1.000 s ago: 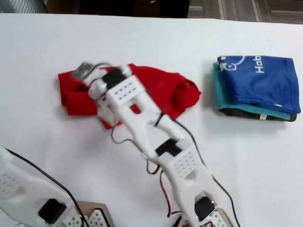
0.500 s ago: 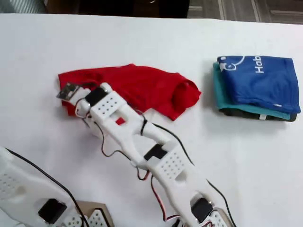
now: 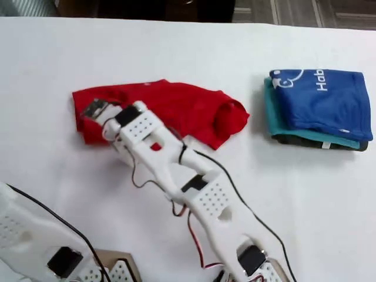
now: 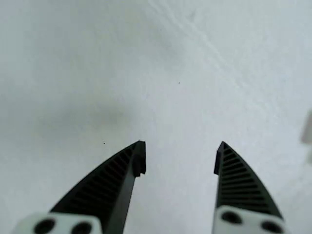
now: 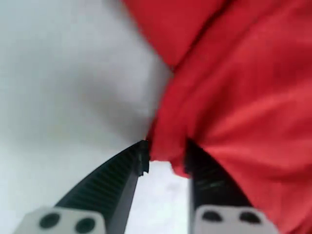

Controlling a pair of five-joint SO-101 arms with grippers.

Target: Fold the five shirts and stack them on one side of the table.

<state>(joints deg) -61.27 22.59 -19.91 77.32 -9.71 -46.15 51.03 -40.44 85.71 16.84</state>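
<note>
A red shirt (image 3: 188, 106) lies crumpled, partly folded, at the middle of the white table (image 3: 59, 53). My right gripper (image 3: 107, 126) is at the shirt's near-left corner. In the right wrist view the right gripper (image 5: 165, 153) is partly open around a fold of the red shirt (image 5: 234, 87) just above the tabletop. A stack of folded shirts sits at the right edge: a blue shirt (image 3: 320, 100) on top, a teal one (image 3: 276, 120) under it, a dark one (image 3: 294, 140) lowest. My left gripper (image 4: 179, 158) hangs open over bare table.
The left arm's base (image 3: 35, 241) sits at the near-left corner. The right arm's links (image 3: 205, 200) and cables stretch diagonally across the near middle. Bare white table lies left of and behind the red shirt.
The right arm swung from the shirt's upper middle toward its left end, then shifted slightly right. The red shirt's near-left part has stayed in place. The stack has not moved.
</note>
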